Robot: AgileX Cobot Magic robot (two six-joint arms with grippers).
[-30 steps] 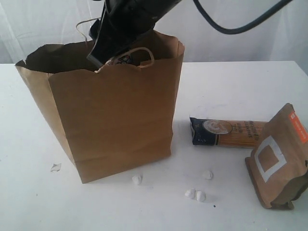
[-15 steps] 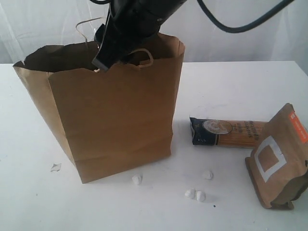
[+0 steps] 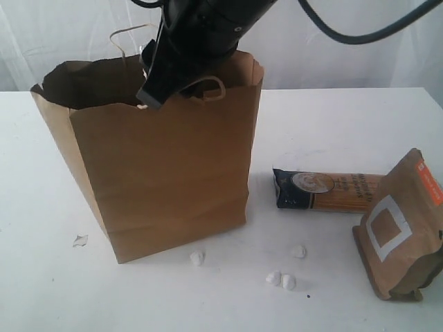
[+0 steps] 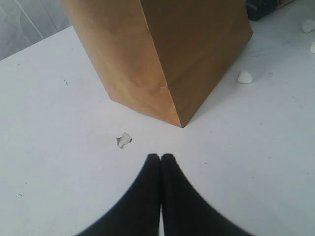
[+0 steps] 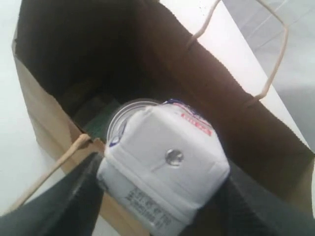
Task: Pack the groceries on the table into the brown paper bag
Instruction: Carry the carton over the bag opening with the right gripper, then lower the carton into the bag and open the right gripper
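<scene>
Your right fingers (image 5: 69, 201) are clamping carton (image 5: 165, 162) from both sides, holding it over open mouth of bag (image 3: 166, 180). Your left fingers (image 4: 155, 172) are pressing together, gripping nothing, hovering over tabletop (image 4: 59, 162) near bag's bottom corner. Right of bag, spaghetti packet (image 3: 329, 191) is lying flat on tabletop, pouch (image 3: 401, 228) standing just beside it.

The right arm (image 3: 208, 28) slants downward; the right gripper (image 5: 162, 196) clamps the small white-blue carton (image 5: 167, 147) between its fingers. The left gripper (image 4: 161, 160) hangs over the tabletop (image 4: 59, 162), fingers pressed together.
</scene>
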